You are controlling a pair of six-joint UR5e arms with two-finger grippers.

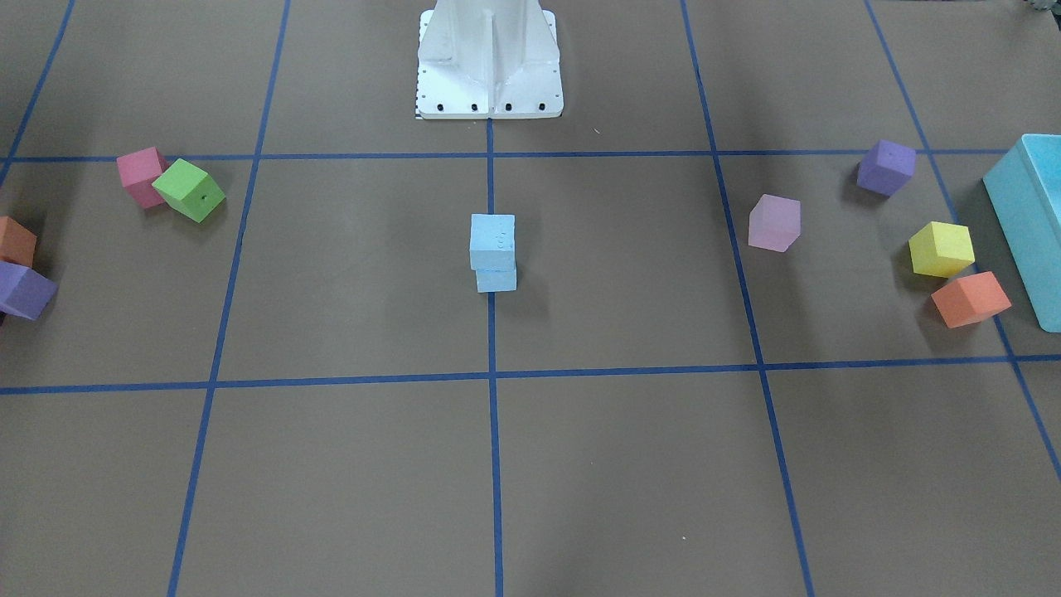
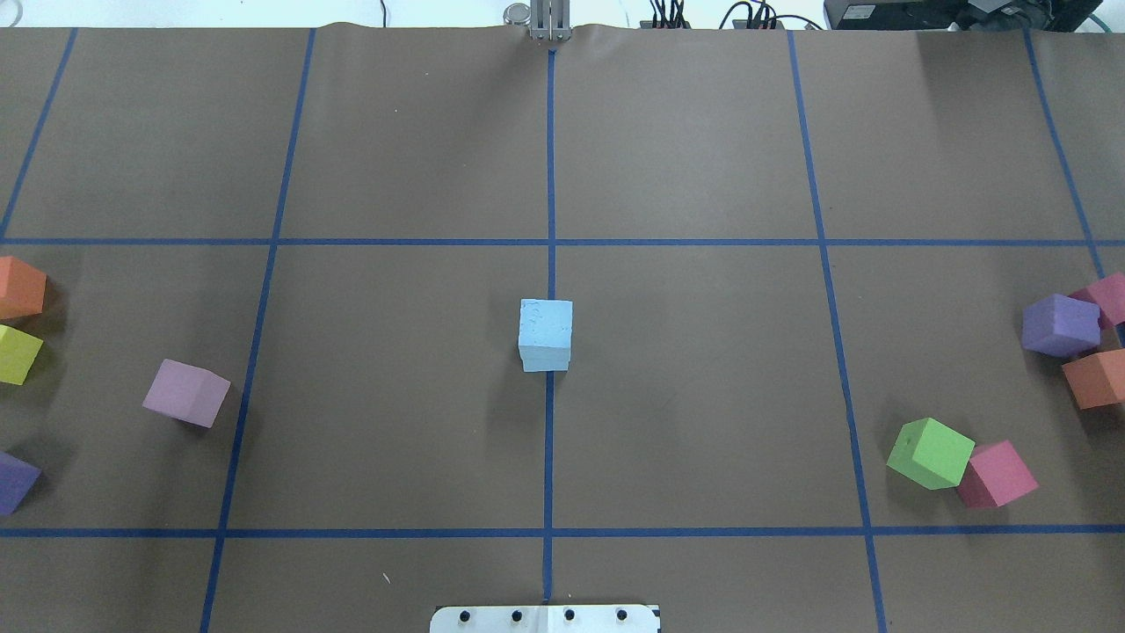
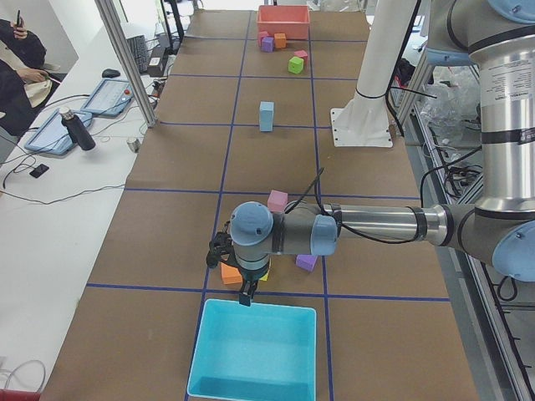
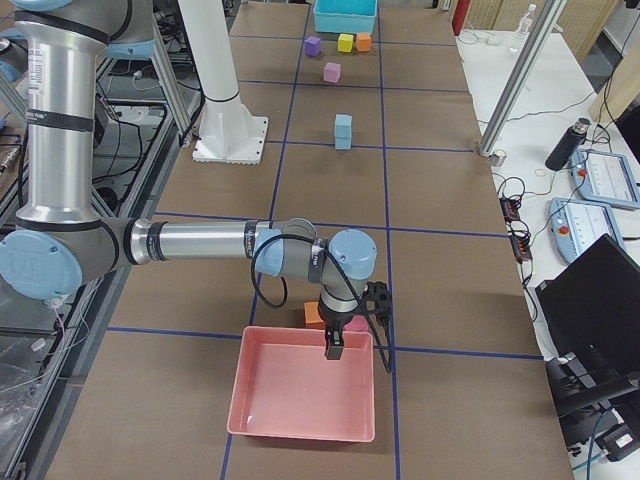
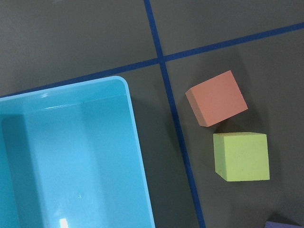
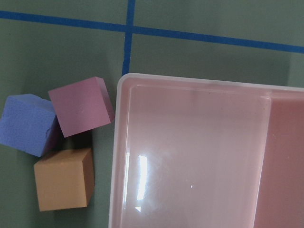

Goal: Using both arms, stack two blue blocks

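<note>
Front-facing cam: the two blue blocks [image 1: 492, 241] sit stacked one on the other in the middle of the table [image 1: 348, 464], right on the centre tape line, a little way out from the white base [image 1: 489, 75]. The top one is nudged slightly off the bottom one. Overhead shows the same thing, with the stack alone in the centre and the other coloured cubes scattered near both side edges. From the left-end cam, the left arm [image 3: 368, 225] stretches low across the near end, and the left gripper [image 3: 245, 296] points down over the turquoise box [image 3: 251, 359] at its inner rim, well away from the stack; can't tell whether its fingers are apart or together. Right-end cam is the same deal: the right arm [image 4: 200, 243] has the right gripper [image 4: 333, 348] hanging over the inner rim of the pink tray [image 4: 290, 400], and its finger state can't be told either. Left wrist cam shows a corner of the turquoise box with an orange cube [image 5: 216, 98] and a yellow cube [image 5: 241, 156] beside it, fingers out of frame. Right wrist cam shows the tray corner with a magenta cube [image 6: 80, 107], a purple cube [image 6: 26, 124] and an orange-brown cube [image 6: 64, 179] bunched just beside it.
</note>
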